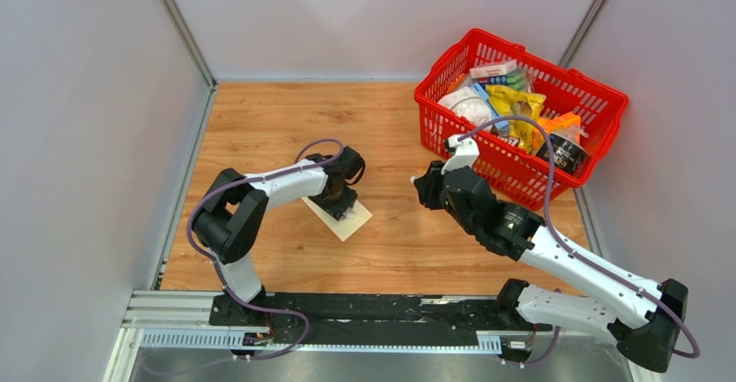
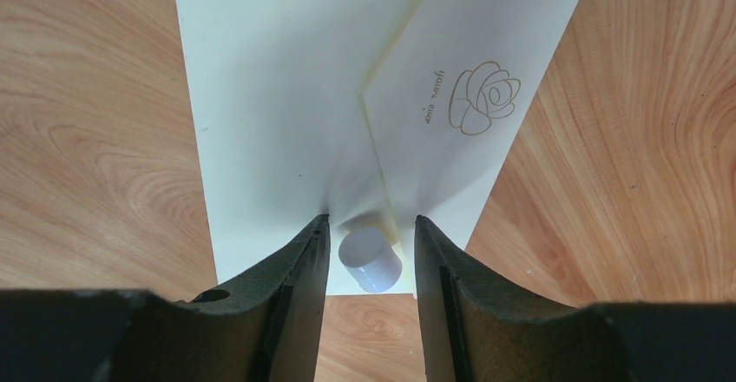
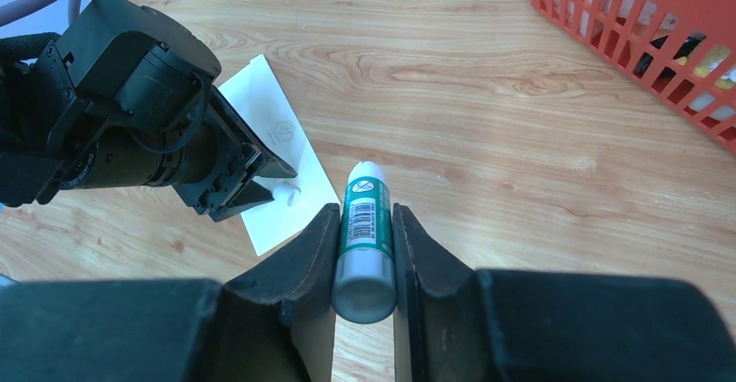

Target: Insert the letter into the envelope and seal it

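Observation:
The cream envelope (image 2: 278, 95) lies flat on the wooden table, and its rose-printed part (image 2: 486, 69) slants across its right side. A small white cap (image 2: 371, 259) rests on the envelope's near edge between the fingers of my left gripper (image 2: 371, 221). That gripper is open, with a gap on each side of the cap. From above, the left gripper (image 1: 340, 198) points down onto the envelope (image 1: 351, 221). My right gripper (image 3: 365, 210) is shut on a green glue stick (image 3: 364, 234), white tip forward, and hovers right of the envelope (image 3: 278, 139). The letter is not visible.
A red basket (image 1: 521, 169) full of packaged goods stands at the back right, close behind the right gripper (image 1: 427, 184). Grey walls enclose the table on the left, back and right. The left arm's wrist (image 3: 130, 130) fills the left of the right wrist view.

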